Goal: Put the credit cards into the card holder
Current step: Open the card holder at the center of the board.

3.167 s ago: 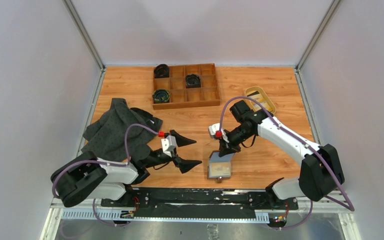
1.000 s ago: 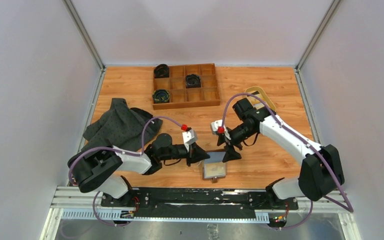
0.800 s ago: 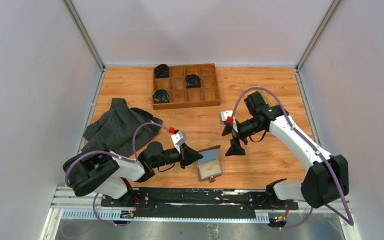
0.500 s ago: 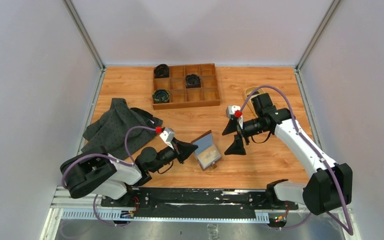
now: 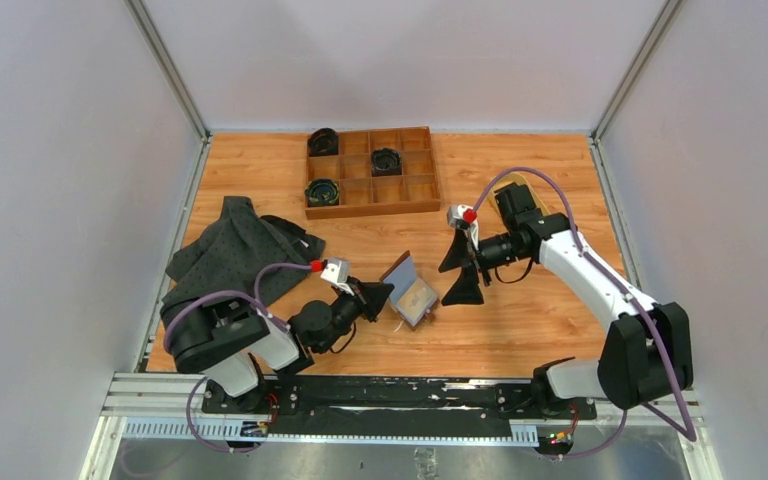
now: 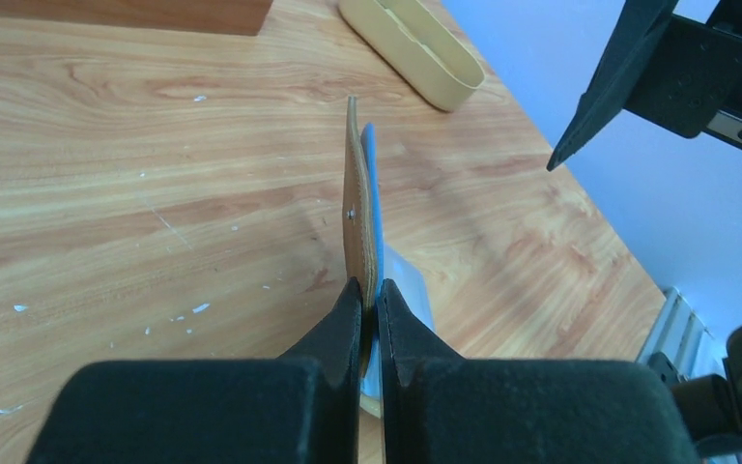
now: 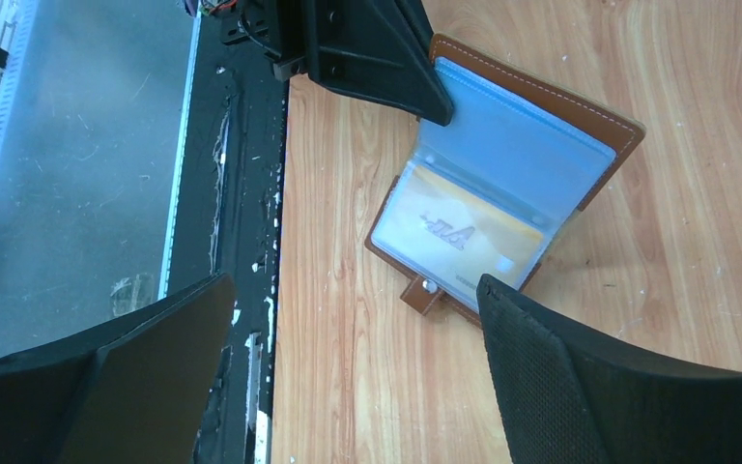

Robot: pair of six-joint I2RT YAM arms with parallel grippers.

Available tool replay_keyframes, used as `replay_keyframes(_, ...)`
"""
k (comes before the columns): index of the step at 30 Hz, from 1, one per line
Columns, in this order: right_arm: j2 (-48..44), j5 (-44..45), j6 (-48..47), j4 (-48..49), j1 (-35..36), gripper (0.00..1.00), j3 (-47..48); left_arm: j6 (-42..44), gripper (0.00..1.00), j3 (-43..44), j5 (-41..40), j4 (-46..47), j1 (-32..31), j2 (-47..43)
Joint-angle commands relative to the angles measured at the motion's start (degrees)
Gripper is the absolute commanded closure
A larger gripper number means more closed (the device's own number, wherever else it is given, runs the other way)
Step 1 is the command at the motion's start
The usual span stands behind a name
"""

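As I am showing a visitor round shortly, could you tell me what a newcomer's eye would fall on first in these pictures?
The brown card holder, front and centre between the arms, stands propped open, its raised flap pinched in the shut left claw. A yellow card shows in its clear lower sleeve. The right claw hangs wide open just right of it, holding nothing.
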Motion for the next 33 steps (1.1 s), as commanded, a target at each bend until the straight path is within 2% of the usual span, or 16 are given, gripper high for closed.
replay_keyframes(1,2.7,-0.2,3.7,1.8,-0.6,0.02,-0.4,-3.2,1.00,2.5,-7.1,4.1,-1.4,4.3)
replay_keyframes(4,4.2,0.3,5.3,2.9,-0.5,0.06,-0.2,-5.3,1.00,3.2,-9.5,4.4,-1.9,6.5)
replay_keyframes(7,5.6,2.0,8.9,5.8,-0.4,0.15,-0.6,-6.3,1.00,3.6,-12.0,4.3,-2.3,7.7)
replay_keyframes(12,8.3,4.2,14.2,10.1,0.0,0.42,-0.9,-8.3,1.00,4.8,-13.2,4.3,-2.5,10.0)
replay_keyframes(16,10.9,6.8,17.4,12.9,3.1,0.60,-1.0,-10.3,1.00,5.7,-13.4,4.4,-2.6,12.5)
replay_keyframes(22,18.6,15.0,23.0,15.5,6.6,0.87,2.5,-12.6,1.00,6.0,-14.6,4.4,-3.1,14.6)
replay_keyframes(30,29.0,14.0,26.6,15.4,9.0,0.91,8.7,-16.8,1.00,5.9,-15.0,4.5,-3.5,17.2)
replay_keyframes(33,31.9,14.4,27.4,15.3,9.1,0.90,10.2,-17.4,0.94,5.7,-15.0,4.4,-3.5,17.6)
